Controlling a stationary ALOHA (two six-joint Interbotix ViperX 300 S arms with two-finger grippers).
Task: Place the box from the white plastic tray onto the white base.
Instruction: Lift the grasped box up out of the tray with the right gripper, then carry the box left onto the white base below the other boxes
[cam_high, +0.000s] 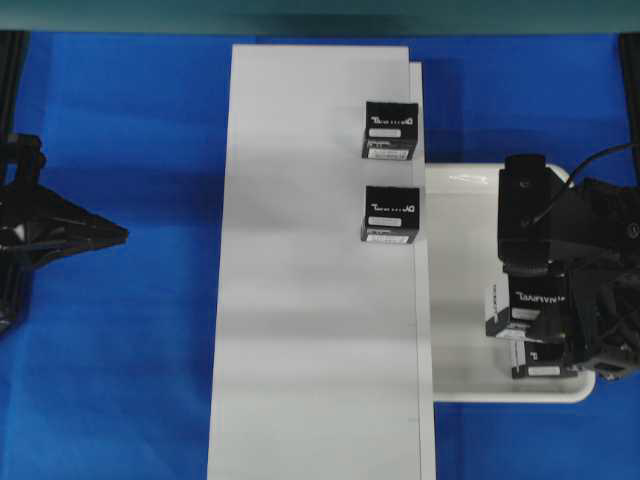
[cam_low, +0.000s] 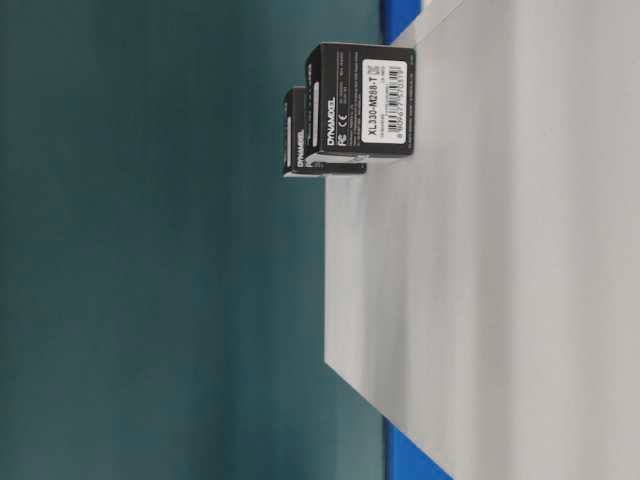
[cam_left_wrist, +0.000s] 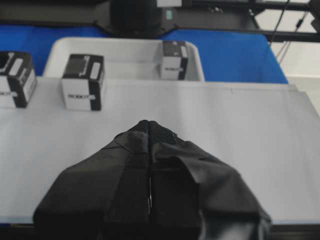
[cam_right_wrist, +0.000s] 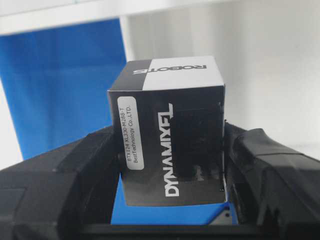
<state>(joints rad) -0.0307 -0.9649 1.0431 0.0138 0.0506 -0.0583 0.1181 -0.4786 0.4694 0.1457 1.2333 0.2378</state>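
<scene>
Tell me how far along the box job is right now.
Two boxes already sit on the base. The right gripper is shut on a third box over the tray; it must go to the base. Another box lies in the tray below it. The left gripper is shut and idle.

The box (cam_right_wrist: 172, 132) held between the right gripper (cam_right_wrist: 170, 165) fingers reads "DYNAMIXEL" in white down its black face, "ROBOTIS" on the white-and-black face farther from the gripper, and "BTX124 XL330-M288-T BestTechnology Co.,LTD." on a small white sticker beside the lettering. In the table-level view, the nearer box (cam_low: 362, 102) on the white base (cam_low: 500, 300) shows "DYNAMIXEL" on its side, an FC mark, and a white barcode label reading "XL330-M288-T"; the box behind it (cam_low: 296, 132) also shows "DYNAMIXEL". Ahead of the left gripper (cam_left_wrist: 150, 127), one box (cam_left_wrist: 83, 82) carries a white face with "ROBOTIS", partly legible.
</scene>
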